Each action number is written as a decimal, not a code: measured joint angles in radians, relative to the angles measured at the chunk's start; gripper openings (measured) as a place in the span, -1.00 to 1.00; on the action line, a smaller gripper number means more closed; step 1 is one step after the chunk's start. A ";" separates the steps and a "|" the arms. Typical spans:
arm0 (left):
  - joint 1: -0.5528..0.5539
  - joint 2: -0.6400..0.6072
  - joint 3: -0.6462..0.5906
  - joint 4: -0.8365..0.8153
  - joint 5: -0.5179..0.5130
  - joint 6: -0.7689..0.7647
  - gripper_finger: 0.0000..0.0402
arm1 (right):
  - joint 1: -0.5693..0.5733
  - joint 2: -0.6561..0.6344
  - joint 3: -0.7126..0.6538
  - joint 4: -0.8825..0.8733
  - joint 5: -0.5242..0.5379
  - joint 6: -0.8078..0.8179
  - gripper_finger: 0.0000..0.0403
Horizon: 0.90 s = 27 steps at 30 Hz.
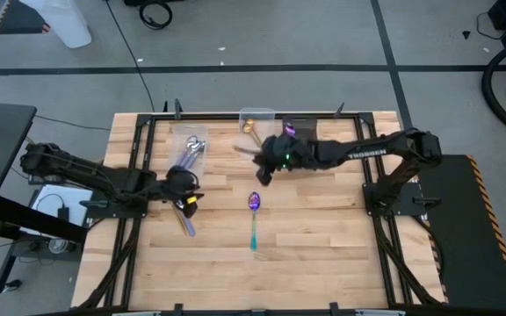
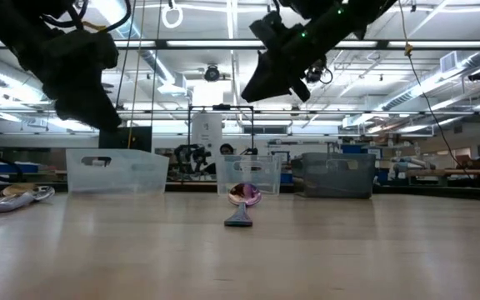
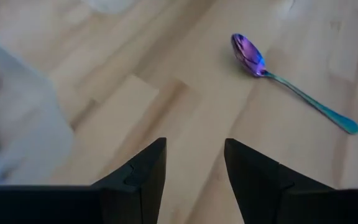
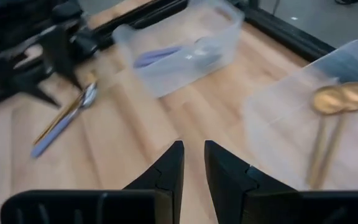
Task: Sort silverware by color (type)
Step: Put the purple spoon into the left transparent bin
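Note:
A purple-blue spoon with a teal handle lies flat mid-table. A silver spoon and a gold one lie side by side on the wood at the left. My left gripper hangs open well above the table beside those two. My right gripper is raised over the table's far middle. It points toward the left. Its fingers stand a narrow gap apart with nothing visible between them.
Along the far edge stand three bins: a clear bin with silver spoons, a clear bin with two gold spoons, and a dark bin. Bare wood lies toward the near edge.

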 joint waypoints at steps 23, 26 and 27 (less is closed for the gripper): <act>-0.219 0.195 0.135 -0.091 -0.146 -0.471 -0.14 | 0.310 0.259 -0.146 0.415 0.308 -0.079 -0.63; -0.220 0.263 0.213 -0.204 -0.152 -0.529 -0.15 | 0.330 0.268 -0.149 0.401 0.316 -0.103 -0.63; -0.220 0.285 0.236 -0.240 -0.153 -0.555 -0.15 | 0.339 0.266 -0.149 0.391 0.323 -0.112 -0.63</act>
